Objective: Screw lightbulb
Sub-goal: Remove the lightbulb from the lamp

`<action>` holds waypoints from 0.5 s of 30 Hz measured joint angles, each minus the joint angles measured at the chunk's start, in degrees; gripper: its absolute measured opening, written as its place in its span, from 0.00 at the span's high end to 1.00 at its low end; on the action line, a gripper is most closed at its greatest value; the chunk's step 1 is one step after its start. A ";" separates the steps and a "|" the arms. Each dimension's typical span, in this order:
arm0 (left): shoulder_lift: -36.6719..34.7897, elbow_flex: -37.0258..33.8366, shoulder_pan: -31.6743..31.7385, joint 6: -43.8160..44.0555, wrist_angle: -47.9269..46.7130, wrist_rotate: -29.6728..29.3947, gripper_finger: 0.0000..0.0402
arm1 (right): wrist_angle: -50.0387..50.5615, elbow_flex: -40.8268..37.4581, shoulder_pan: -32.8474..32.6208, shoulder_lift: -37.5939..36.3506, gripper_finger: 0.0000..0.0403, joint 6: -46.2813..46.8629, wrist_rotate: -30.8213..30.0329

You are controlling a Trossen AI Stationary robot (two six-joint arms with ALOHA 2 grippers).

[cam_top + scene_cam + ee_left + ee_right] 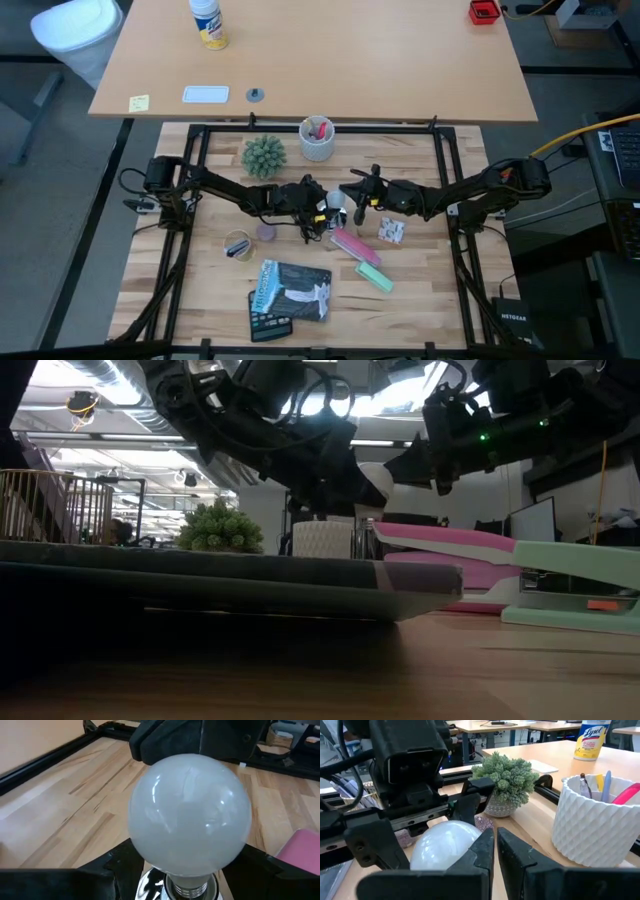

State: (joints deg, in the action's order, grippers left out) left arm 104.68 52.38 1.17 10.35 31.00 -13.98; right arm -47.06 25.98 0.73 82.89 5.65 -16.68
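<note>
The frosted-white globe-shaped glass lightbulb [190, 815], at desk [200, 290] centre, sits clamped in the left pincer [322, 212], while the right pincer [496, 851], at its 3 o'clock, is narrowed almost shut; judged light, slippery, fragile, so grip the globe's widest part gently.

The white cup [318, 139] and plant [263, 155] block the far side. Staplers [356, 246] crowd the near right. The counter [420, 300] is bare beyond them.

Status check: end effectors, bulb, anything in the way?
Left end effector around lightbulb at its base. Right end effector shut, beside the bulb at mid-table. Pink stapler and white cup close by.
</note>
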 joint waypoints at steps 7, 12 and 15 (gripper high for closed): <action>-1.35 -0.04 0.00 0.16 -0.46 -0.10 0.46 | -1.59 0.00 0.00 -0.02 0.93 0.00 -0.25; -2.66 -0.04 0.06 -0.47 -0.08 -0.66 0.46 | -3.92 0.00 0.00 -0.02 0.93 -0.04 -2.50; -2.79 -0.02 0.58 -0.64 0.31 -1.84 0.45 | -3.51 0.00 0.09 0.00 0.93 -0.09 -4.97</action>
State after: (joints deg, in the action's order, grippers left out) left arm 101.89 52.36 1.75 9.71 31.31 -15.82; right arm -50.57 25.98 0.82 82.89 5.56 -21.65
